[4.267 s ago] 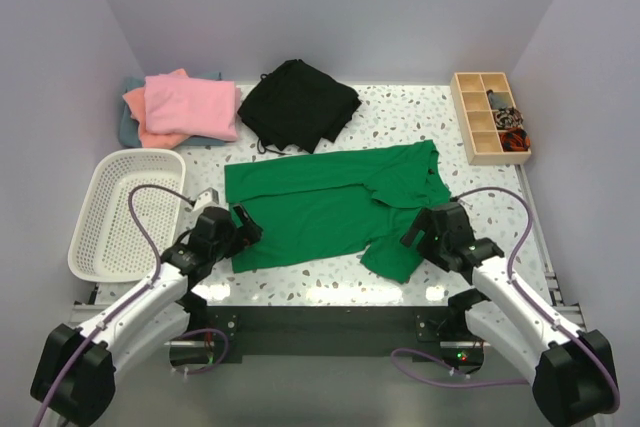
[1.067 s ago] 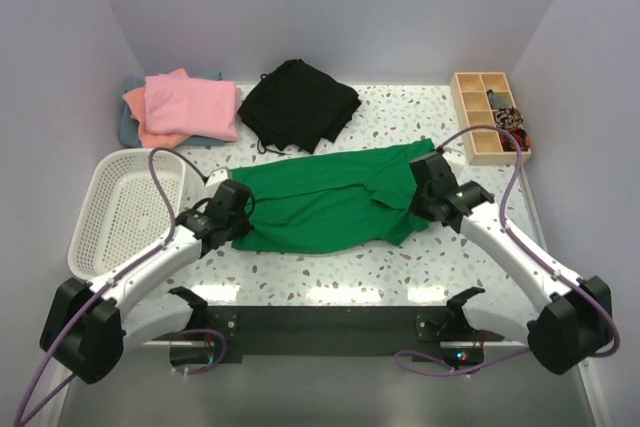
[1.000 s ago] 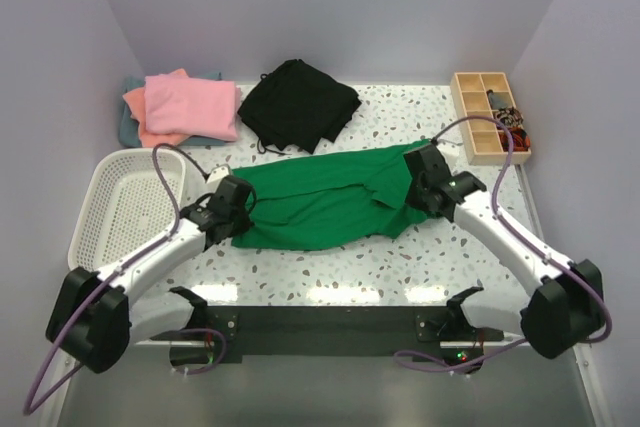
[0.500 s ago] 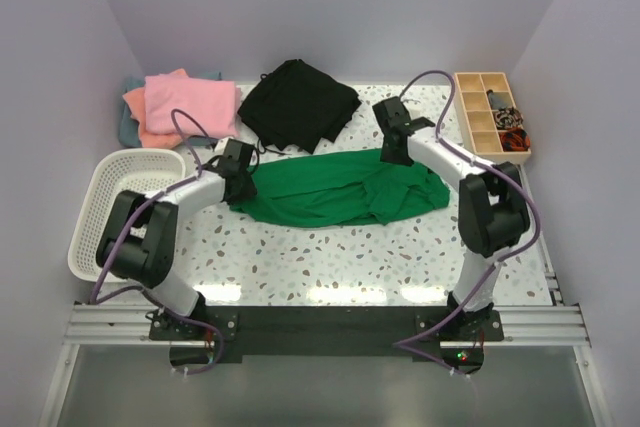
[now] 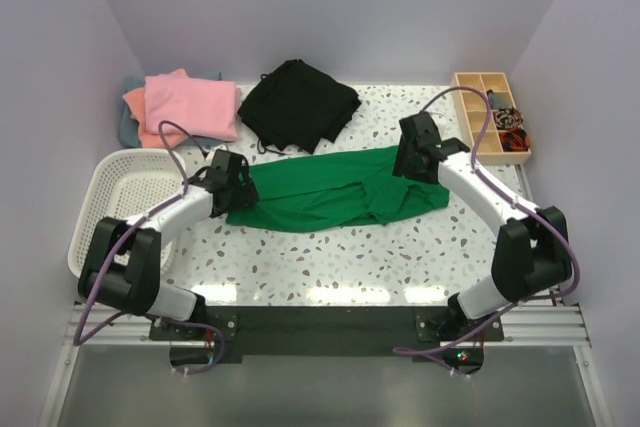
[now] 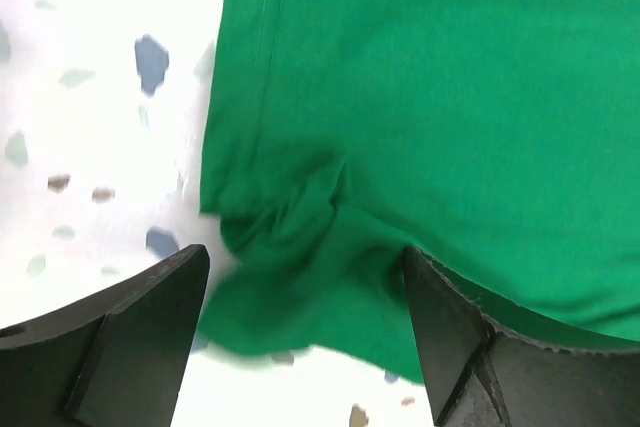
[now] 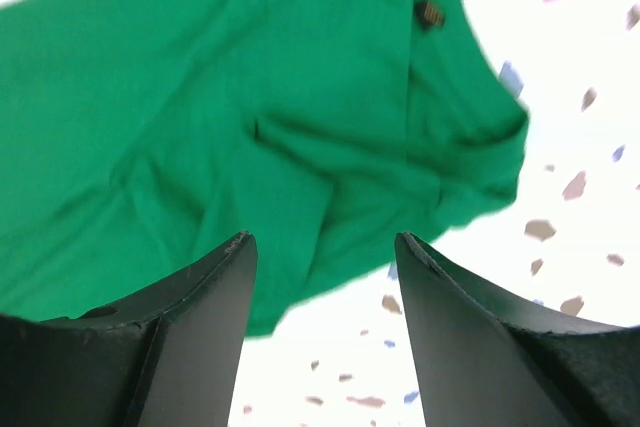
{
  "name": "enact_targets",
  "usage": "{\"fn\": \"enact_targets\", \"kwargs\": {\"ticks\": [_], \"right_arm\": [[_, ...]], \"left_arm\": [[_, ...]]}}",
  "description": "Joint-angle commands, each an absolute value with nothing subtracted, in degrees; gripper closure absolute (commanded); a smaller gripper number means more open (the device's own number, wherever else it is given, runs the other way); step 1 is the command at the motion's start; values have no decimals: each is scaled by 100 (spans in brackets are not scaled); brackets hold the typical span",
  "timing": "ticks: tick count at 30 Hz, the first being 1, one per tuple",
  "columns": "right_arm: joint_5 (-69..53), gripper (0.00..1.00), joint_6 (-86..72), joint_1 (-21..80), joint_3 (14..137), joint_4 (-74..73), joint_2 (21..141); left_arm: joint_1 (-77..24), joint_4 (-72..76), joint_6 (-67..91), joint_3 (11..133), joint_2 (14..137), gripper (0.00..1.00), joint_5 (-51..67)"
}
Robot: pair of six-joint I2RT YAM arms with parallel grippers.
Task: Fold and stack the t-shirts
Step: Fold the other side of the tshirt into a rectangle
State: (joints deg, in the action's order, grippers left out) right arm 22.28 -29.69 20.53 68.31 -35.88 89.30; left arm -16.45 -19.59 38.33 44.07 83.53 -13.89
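A bright green t-shirt (image 5: 320, 195) lies folded lengthwise across the middle of the speckled table, its right end bunched. It fills the left wrist view (image 6: 430, 117) and the right wrist view (image 7: 250, 137). My left gripper (image 5: 228, 173) hovers open over the shirt's left end, nothing between its fingers (image 6: 150, 317). My right gripper (image 5: 413, 152) stands open above the shirt's right end, also holding nothing. A pink t-shirt (image 5: 190, 107) tops a stack with a salmon-orange one (image 5: 136, 102) and a grey-teal one (image 5: 126, 129) at the back left.
A black garment (image 5: 298, 104) lies crumpled at the back centre. A white mesh basket (image 5: 118, 209) stands at the left edge. A wooden compartment box (image 5: 488, 115) with small items sits at the back right.
Both grippers carried the shirt's near edge to the far side, folding it in half, then opened and let go. Both arms have since drawn slightly back toward the near side.
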Motion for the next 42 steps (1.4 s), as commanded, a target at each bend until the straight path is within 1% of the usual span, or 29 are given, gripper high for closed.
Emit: {"fn": "enact_targets", "kwargs": {"ticks": [1,4,8,13,17,20,27,30,31,33,34,35,36,37,38,39,42], "right_arm": [[1381,38,-3313,2048,6058,-3428,8403],[1196,38,-3419,2057,5679,-3314,8157],[1230,38,-3445,2057,5493,-3392,7990],[1231,38,-3463,2057,5335,-3419,7664],[1222,38,-3472,2057,5238,-3384,7576],[1204,38,-3428,2057,5194,-3384,7620],[1151,38,-3401,2057,5106,-3322,7673],[1178,38,-3401,2065,5080,-3322,7673],[1186,38,-3410,2065,5063,-3322,7664],[1204,38,-3410,2057,5071,-3322,7673],[1213,38,-3410,2057,5063,-3331,7664],[1222,38,-3410,2057,5063,-3331,7664],[1239,38,-3410,2065,5045,-3340,7655],[1257,38,-3410,2065,5036,-3349,7647],[1266,38,-3410,2065,5027,-3349,7646],[1266,38,-3410,2057,5001,-3366,7629],[1240,40,-3419,2065,4922,-3436,7568]], "left_arm": [[-1670,-2153,3832,4044,7683,16,-985],[-1766,-2197,3911,3832,7305,15,-809],[-2091,-2320,4157,3561,6962,15,-773],[-2609,-2347,4894,3156,6663,15,-1317],[-2637,-1804,5325,2455,6259,16,-1818],[-2628,-1566,5546,2277,6170,16,-2214],[-2628,-1345,5590,2303,6275,18,-2969],[-2619,-1345,5634,2285,6319,26,-3137],[-2619,-1336,5634,2276,6328,34,-3129],[-2637,-1283,5616,2233,6372,46,-3050],[-2628,-1283,5608,2224,6381,61,-3015],[-2628,-1214,5590,2180,6381,67,-2980],[-2628,-1195,5572,2171,6381,80,-2945],[-2628,-1187,5572,2162,6381,86,-2936],[-2628,-1187,5564,2162,6398,90,-2918],[-2628,-1195,5563,2171,6425,99,-2918],[-2628,-1195,5511,2206,6451,100,-2892]]}}
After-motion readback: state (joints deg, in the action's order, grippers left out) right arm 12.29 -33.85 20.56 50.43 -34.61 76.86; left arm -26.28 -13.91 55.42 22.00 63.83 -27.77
